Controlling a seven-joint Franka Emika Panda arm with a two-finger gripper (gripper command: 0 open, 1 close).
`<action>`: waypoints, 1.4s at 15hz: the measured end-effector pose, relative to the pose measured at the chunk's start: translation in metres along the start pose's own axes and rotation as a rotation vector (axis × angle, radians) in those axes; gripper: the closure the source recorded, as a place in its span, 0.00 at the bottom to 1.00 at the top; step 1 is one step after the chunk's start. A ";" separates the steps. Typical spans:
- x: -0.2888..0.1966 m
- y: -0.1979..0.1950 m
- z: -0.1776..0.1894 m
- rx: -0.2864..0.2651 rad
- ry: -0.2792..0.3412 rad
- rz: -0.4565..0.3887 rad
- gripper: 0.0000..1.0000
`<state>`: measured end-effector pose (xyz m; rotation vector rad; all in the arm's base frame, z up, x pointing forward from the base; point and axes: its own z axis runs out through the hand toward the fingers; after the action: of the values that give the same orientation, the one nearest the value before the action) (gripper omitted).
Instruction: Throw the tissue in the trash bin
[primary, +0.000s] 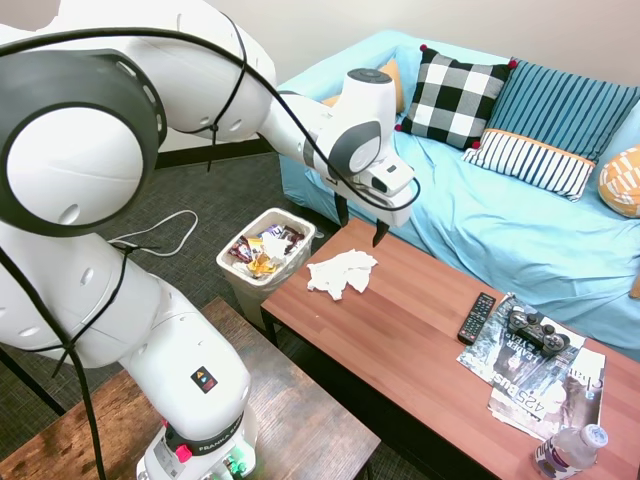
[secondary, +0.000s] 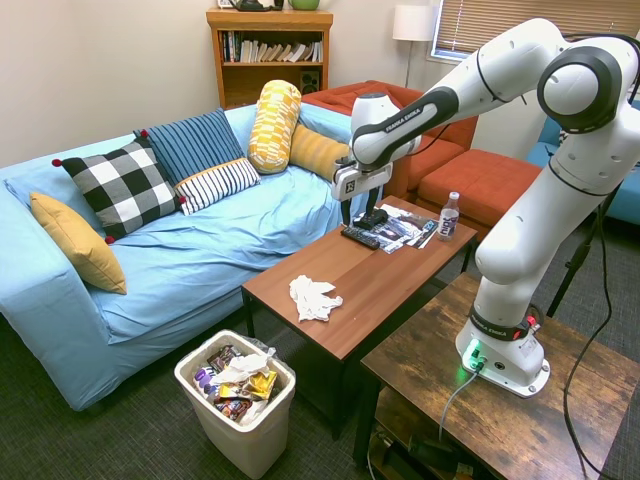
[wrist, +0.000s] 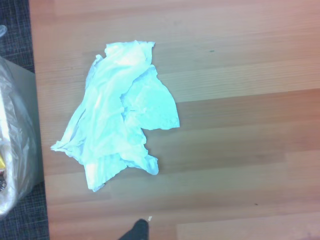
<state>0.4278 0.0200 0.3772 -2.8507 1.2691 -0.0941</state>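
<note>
The crumpled white tissue (primary: 340, 272) (secondary: 312, 297) (wrist: 120, 120) lies flat on the red-brown coffee table (primary: 400, 340) (secondary: 370, 290), near the table end closest to the trash bin. My gripper (primary: 360, 222) (secondary: 358, 214) hangs open a little above the table, just beyond the tissue on the sofa side, with nothing between its fingers. The white trash bin (primary: 238, 280) (secondary: 240, 440) (wrist: 17, 150) stands on the carpet just off that table end, holding colourful wrappers.
A black remote (primary: 477, 317), a game controller (primary: 535, 331), magazines (primary: 545, 385) and a water bottle (primary: 568, 452) sit at the table's far end. A blue sofa (primary: 500, 220) with pillows runs along the table's long side.
</note>
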 end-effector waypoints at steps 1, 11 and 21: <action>0.001 -0.001 0.000 0.002 -0.002 0.002 0.00; -0.018 -0.065 0.109 0.063 0.009 0.080 0.00; -0.047 -0.170 0.245 -0.100 0.055 0.206 0.00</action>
<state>0.5380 0.1669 0.1379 -2.7950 1.6135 -0.1087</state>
